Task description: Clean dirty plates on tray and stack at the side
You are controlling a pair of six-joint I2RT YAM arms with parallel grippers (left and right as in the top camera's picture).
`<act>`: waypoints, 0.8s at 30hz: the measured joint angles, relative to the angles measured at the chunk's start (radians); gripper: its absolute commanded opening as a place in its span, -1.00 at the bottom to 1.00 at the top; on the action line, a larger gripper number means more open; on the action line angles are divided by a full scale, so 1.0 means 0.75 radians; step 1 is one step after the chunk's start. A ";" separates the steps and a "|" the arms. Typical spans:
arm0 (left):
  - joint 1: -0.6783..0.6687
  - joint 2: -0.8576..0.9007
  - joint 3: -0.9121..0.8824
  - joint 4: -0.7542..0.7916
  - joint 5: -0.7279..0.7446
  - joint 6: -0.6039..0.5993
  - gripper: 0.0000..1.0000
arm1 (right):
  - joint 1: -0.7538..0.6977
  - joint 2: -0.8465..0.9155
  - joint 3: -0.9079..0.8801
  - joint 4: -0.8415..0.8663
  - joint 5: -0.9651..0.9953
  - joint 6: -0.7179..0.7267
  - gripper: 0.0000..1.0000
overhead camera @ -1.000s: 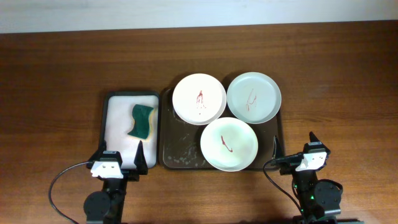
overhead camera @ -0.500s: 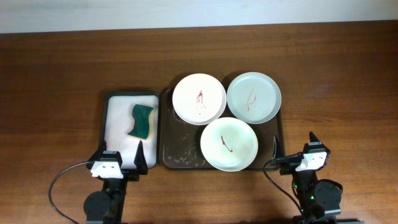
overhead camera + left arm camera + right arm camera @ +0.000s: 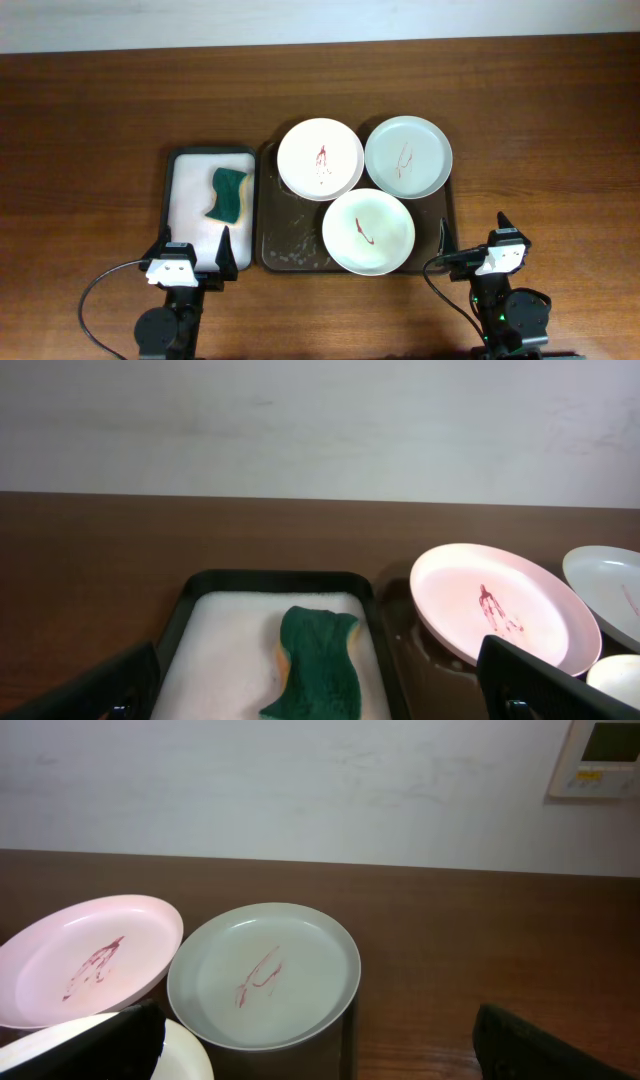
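Three dirty plates lie on the dark brown tray (image 3: 283, 235): a white one (image 3: 320, 159) at the back left, a pale green one (image 3: 408, 156) at the back right, and one (image 3: 368, 231) at the front, each with a red smear. My left gripper (image 3: 193, 253) is open and empty at the front of the small tray, in front of the green sponge (image 3: 229, 194). My right gripper (image 3: 472, 240) is open and empty off the brown tray's front right corner. The left wrist view shows the sponge (image 3: 316, 675) and the white plate (image 3: 495, 613). The right wrist view shows the pale green plate (image 3: 262, 974).
The sponge rests in a smaller black-rimmed, white-lined tray (image 3: 186, 195) left of the brown tray. Bare wooden table (image 3: 540, 150) lies right of the brown tray. A pale wall (image 3: 300, 780) runs behind the table.
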 measured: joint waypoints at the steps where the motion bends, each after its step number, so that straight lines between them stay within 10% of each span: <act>1: 0.000 0.000 0.000 0.000 0.000 0.000 0.99 | 0.000 0.000 0.000 0.000 0.000 0.001 0.97; 17: 0.000 0.000 0.002 -0.010 0.000 0.000 0.99 | 0.000 0.000 0.000 0.001 0.001 0.005 0.97; 24: 0.000 0.265 0.333 -0.312 -0.015 0.003 0.99 | 0.001 0.180 0.257 -0.325 0.001 0.050 0.97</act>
